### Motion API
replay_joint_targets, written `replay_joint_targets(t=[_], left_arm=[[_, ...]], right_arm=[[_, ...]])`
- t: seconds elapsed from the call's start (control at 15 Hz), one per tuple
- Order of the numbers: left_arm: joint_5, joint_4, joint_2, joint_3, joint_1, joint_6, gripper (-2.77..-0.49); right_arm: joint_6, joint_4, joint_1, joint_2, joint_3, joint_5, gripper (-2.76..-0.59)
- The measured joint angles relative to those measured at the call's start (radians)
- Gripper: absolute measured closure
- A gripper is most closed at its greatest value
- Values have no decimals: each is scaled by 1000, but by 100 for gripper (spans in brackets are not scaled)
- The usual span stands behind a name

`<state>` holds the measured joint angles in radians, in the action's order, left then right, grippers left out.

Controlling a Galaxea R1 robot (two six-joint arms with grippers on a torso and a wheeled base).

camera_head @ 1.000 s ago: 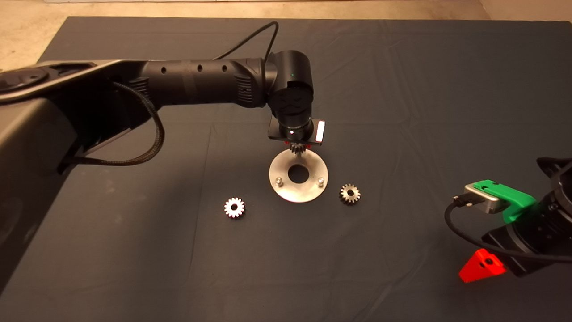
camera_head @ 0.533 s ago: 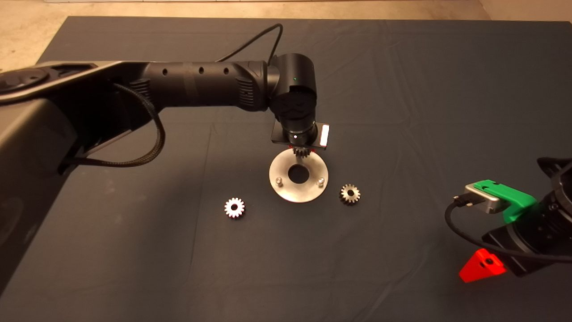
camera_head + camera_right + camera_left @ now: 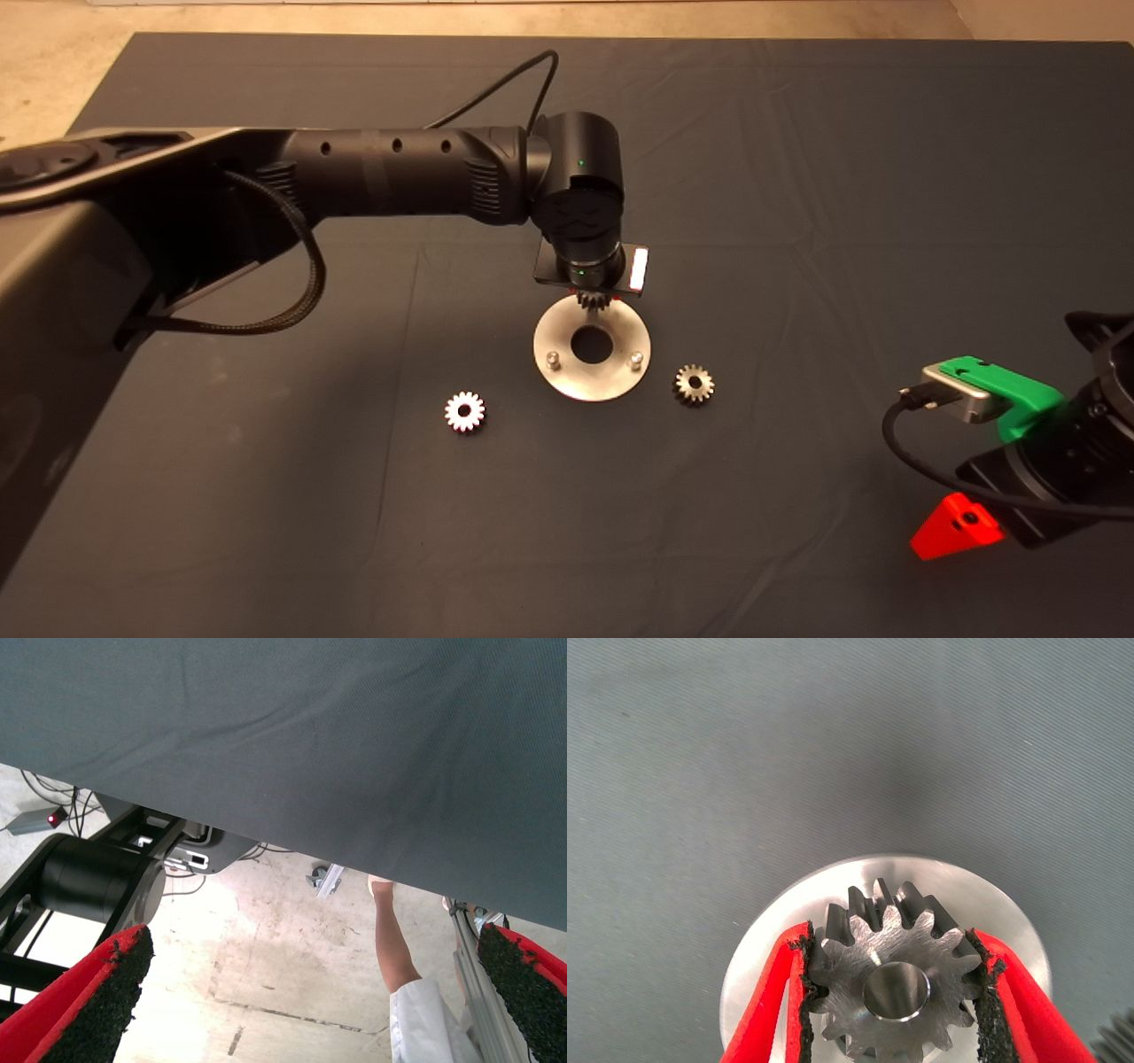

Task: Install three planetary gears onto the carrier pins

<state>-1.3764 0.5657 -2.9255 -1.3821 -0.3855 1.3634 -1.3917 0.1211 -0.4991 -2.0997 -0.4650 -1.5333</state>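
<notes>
Fingers [image 3: 990, 992] around one gear [image 3: 893, 979]

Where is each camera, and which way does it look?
Head view: above the mat, looking down at the disc and two loose gears; both arms show.
Left wrist view: on the left arm, looking down past the left gripper, jaws shut on a gear over the disc; the head view shares these.
Right wrist view: on the parked right arm, the right gripper open, facing the mat edge, floor and a person's leg.

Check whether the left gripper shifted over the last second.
Yes. The left gripper, shut on a gear, drifted slightly toward the disc's centre hole.
</notes>
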Motion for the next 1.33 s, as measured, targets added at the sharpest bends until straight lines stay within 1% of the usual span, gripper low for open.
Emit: replay_joint_targets(t=[0.33,0.6,0.8,1.13,1.2,1.33], left_arm=[[1,3,0,-17,-1,-17,-89],[8,3,0,-27,-2,-18,-89],[8,8,-3,-32,-2,-19,-89],[9,20,-2,-32,1,-19,-89],[10,27,-1,-29,3,-19,-89],[21,33,7,-21,6,-18,-89]], right_arm=[[0,0,0,0,0,0,-273],[0,0,0,0,0,0,-273],[0,0,0,0,0,0,-273],[0,0,0,0,0,0,-273],[0,0,0,0,0,0,-273],[0,0,0,0,0,0,-273]])
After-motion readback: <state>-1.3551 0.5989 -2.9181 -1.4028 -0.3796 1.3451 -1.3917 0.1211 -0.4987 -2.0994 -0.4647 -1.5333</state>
